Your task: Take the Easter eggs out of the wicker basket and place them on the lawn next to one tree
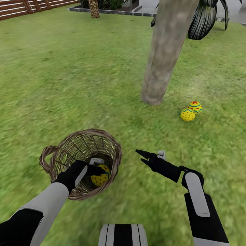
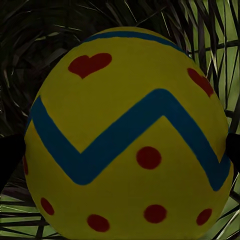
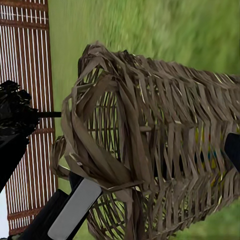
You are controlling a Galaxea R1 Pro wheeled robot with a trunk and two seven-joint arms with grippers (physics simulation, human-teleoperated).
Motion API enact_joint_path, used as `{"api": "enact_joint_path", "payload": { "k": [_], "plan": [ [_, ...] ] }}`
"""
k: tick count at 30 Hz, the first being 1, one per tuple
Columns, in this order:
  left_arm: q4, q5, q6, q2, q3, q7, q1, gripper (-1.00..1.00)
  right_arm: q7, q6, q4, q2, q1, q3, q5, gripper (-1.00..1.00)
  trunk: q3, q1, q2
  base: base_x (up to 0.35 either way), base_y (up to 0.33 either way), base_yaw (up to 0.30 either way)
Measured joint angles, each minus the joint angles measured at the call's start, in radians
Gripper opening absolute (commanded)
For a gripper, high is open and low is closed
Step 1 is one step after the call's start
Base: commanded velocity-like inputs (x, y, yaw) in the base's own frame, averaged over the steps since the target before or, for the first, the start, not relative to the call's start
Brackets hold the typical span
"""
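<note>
Green mottled lawn (image 1: 61, 68) all around, brown slat fence (image 1: 20, 8) far behind, pale tree trunk (image 1: 164, 54) rising mid-scene. Two Easter eggs (image 1: 190, 111) already on grass just beside that trunk. Wicker basket (image 1: 85, 153) nearer, third egg (image 1: 100, 175) inside, left gripper (image 1: 97, 167) reaching in with fingers either side of it; grip apparently closed, though cannot tell for sure. Right gripper (image 1: 152, 154) spread wide above grass beside basket. Likely last pickup; next: lift clear, carry to trunk.
</note>
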Motion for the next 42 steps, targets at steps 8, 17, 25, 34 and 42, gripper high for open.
{"api": "enact_joint_path", "payload": {
  "k": [8,17,25,34,42],
  "plan": [
    [-0.002,0.004,0.003,0.000,0.000,0.007,0.000,1.00,0.000,0.000,0.000,0.000,0.000,-0.001,0.000,1.00,0.000,0.000,0.000,0.000,0.000,0.000],
    [-0.008,-0.009,-0.001,0.000,0.001,0.012,0.000,-1.00,0.000,0.000,0.000,0.000,0.000,-0.001,0.000,1.00,0.000,0.000,0.000,0.000,0.000,0.000],
    [-0.011,-0.017,-0.004,0.000,0.002,0.013,0.000,-1.00,0.000,0.000,0.000,0.000,0.000,-0.001,0.000,1.00,0.000,0.000,0.000,0.000,0.000,0.000],
    [-0.012,-0.016,-0.004,0.001,0.002,0.014,0.000,-1.00,0.000,0.000,0.000,0.000,0.000,-0.001,0.000,1.00,0.000,0.000,0.000,0.000,0.000,0.000],
    [-0.012,-0.016,-0.005,0.001,0.002,0.014,0.000,-1.00,0.000,0.000,0.000,0.000,0.000,-0.001,0.000,1.00,0.000,0.000,0.000,0.000,0.000,0.000]
  ]
}}
